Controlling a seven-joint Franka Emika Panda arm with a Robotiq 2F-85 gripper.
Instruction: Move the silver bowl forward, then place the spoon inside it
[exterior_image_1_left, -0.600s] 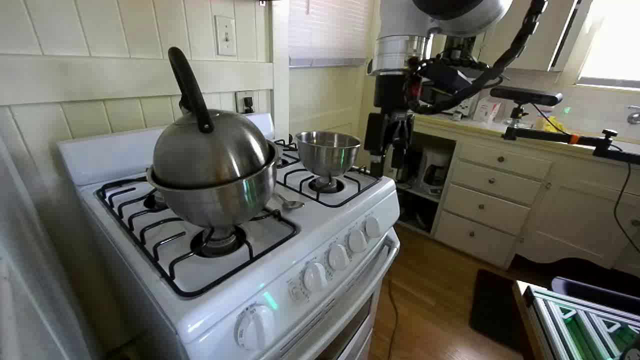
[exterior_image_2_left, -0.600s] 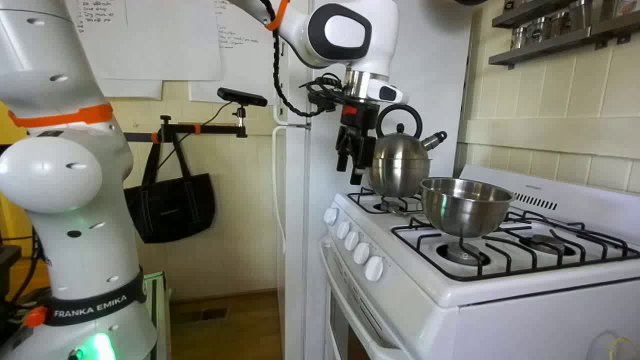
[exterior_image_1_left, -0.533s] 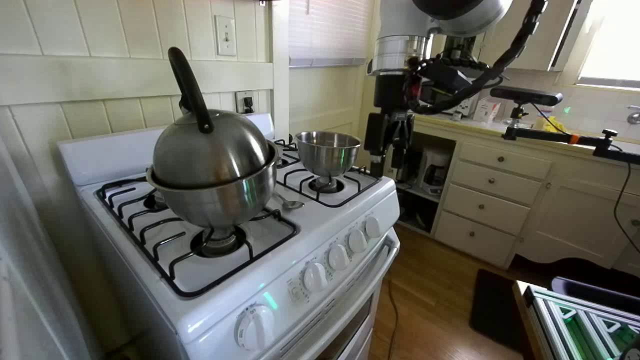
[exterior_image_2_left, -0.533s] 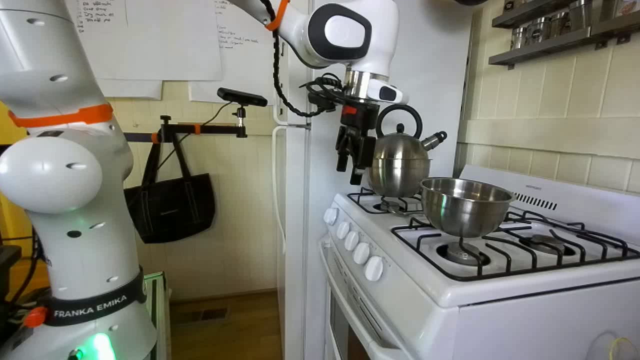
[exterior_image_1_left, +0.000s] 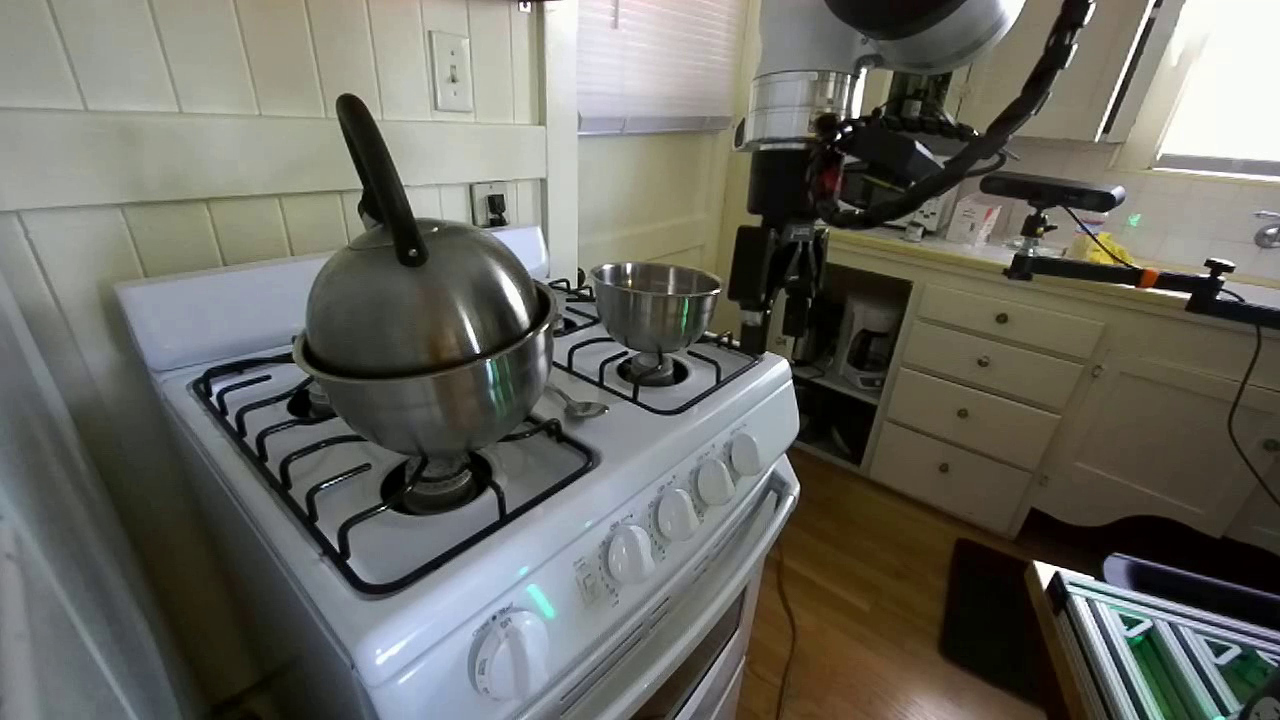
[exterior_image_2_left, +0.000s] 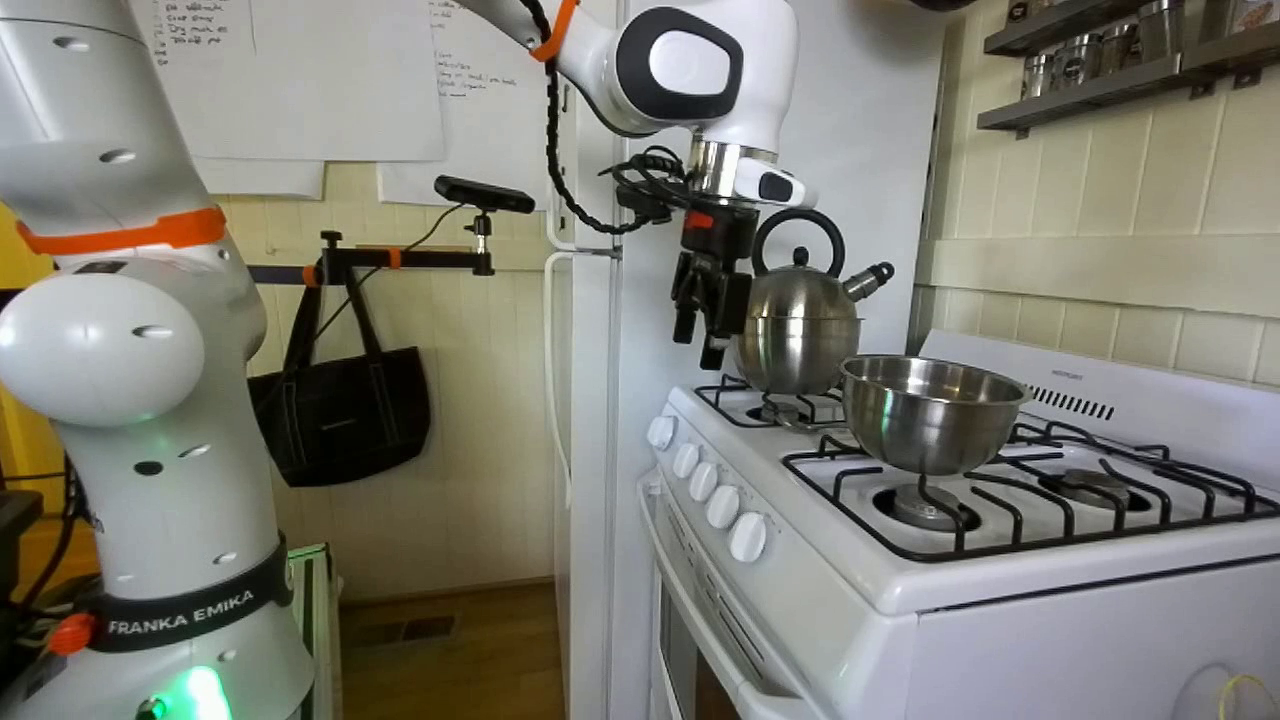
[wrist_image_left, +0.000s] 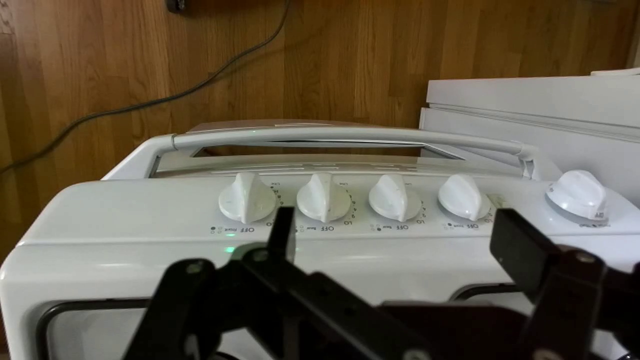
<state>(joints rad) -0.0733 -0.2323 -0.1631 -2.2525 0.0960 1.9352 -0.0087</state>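
The silver bowl (exterior_image_1_left: 657, 310) stands upright over a front burner of the white stove, in both exterior views (exterior_image_2_left: 932, 420). Nothing shows inside it, though its bottom is hidden. The spoon (exterior_image_1_left: 580, 406) lies on the white stovetop between the two grates, its handle partly hidden by the steel vessel beside it. My gripper (exterior_image_1_left: 775, 330) points down above the stove's front edge, in both exterior views (exterior_image_2_left: 699, 345). It is apart from the bowl and the spoon. In the wrist view my gripper (wrist_image_left: 392, 225) has its fingers wide apart with nothing between them. Bowl and spoon are out of the wrist view.
The large steel kettle (exterior_image_1_left: 420, 300) with a black handle stands on the stove, and its lower part looks like a wider steel bowl. Black grates (exterior_image_2_left: 1015, 490) stick up from the stovetop. Knobs (wrist_image_left: 324, 197) and the oven handle (wrist_image_left: 345, 134) line the front. A fridge (exterior_image_2_left: 590, 450) stands beside it.
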